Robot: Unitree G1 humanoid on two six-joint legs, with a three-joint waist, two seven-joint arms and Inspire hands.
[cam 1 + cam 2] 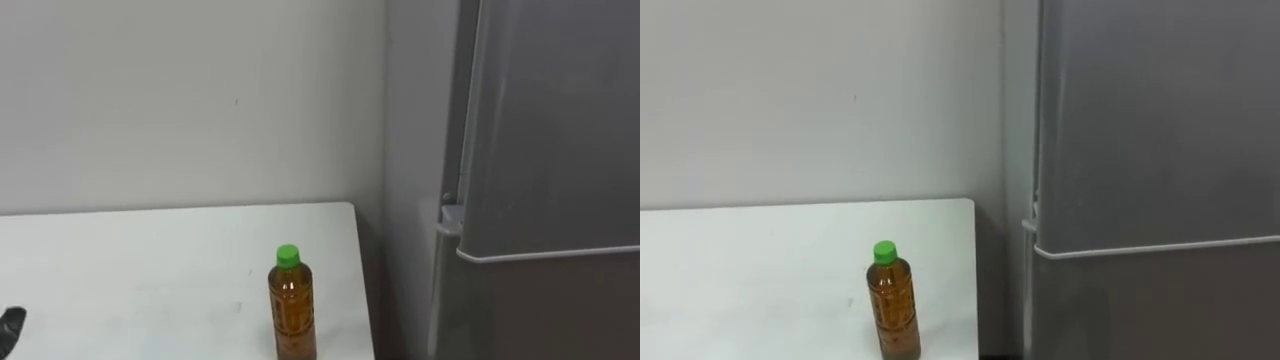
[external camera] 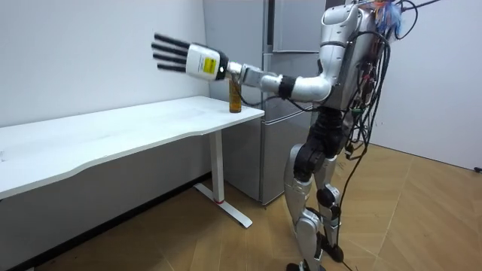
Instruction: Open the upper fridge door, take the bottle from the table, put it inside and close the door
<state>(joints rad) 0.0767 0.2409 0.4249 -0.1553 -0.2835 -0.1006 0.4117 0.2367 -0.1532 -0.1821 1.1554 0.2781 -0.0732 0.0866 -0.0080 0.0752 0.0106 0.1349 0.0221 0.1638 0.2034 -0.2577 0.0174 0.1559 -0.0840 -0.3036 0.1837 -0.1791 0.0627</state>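
Observation:
A bottle (image 1: 292,305) of brown drink with a green cap stands upright near the right end of the white table (image 1: 150,270). In the room view the bottle (image 2: 235,96) sits at the table corner closest to the fridge. The grey fridge (image 1: 560,150) is just right of the table, and both its doors are shut. My left hand (image 2: 181,56) is held out over the table, well left of the bottle, open with straight fingers and holding nothing. A dark fingertip (image 1: 10,325) of that hand shows at the left edge of the left eye view.
I stand at the table's end, facing the wall and the fridge (image 2: 290,30). A narrow gap separates the table edge from the fridge side. The seam (image 1: 540,255) between upper and lower door runs at about the bottle cap's height. Wooden floor lies behind me.

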